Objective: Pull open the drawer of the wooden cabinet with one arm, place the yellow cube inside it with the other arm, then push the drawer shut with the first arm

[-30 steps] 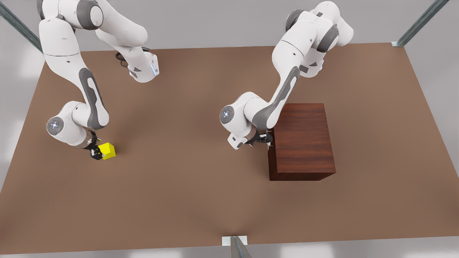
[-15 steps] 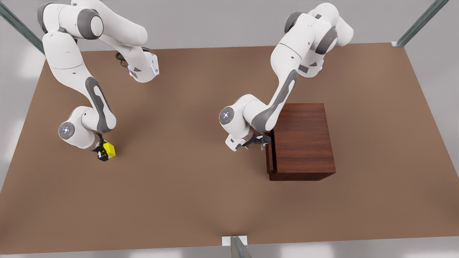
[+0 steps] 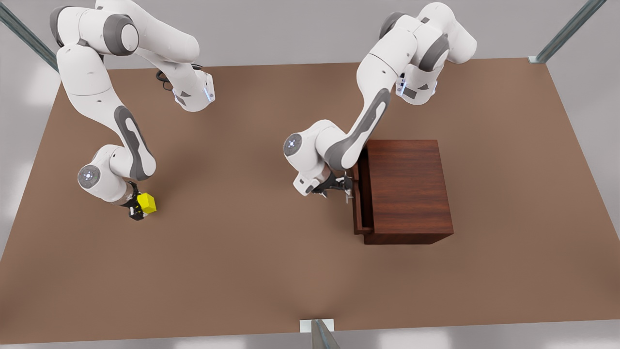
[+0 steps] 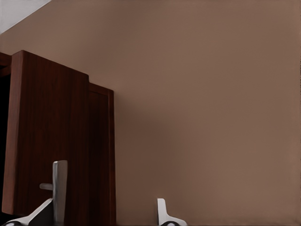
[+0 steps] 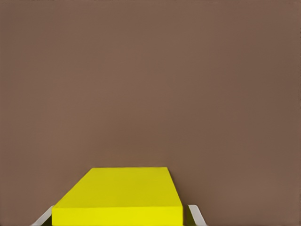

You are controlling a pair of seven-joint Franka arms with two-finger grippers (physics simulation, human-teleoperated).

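The wooden cabinet (image 3: 409,189) stands at the front view's right. Its drawer (image 3: 361,194) sticks out a short way toward the front view's left. My left gripper (image 3: 343,188) is at the silver handle (image 3: 348,195). In the left wrist view its fingers (image 4: 162,214) stand apart, with the handle bar (image 4: 59,188) against one of them in front of the drawer's front panel (image 4: 47,127). At the front view's left, my right gripper (image 3: 138,209) is shut on the yellow cube (image 3: 146,202). In the right wrist view the cube (image 5: 122,193) sits between its fingertips (image 5: 197,214), low over the table.
The brown table (image 3: 242,242) stretches wide between the two arms and in front of the cabinet. A metal post with a white bracket (image 3: 317,325) stands at the near edge. Slanted frame bars (image 3: 566,31) rise at the back corners.
The drawer has slid out of the cabinet toward the front view's left as my left gripper drew back. My right gripper has closed in around the cube and shifted slightly.
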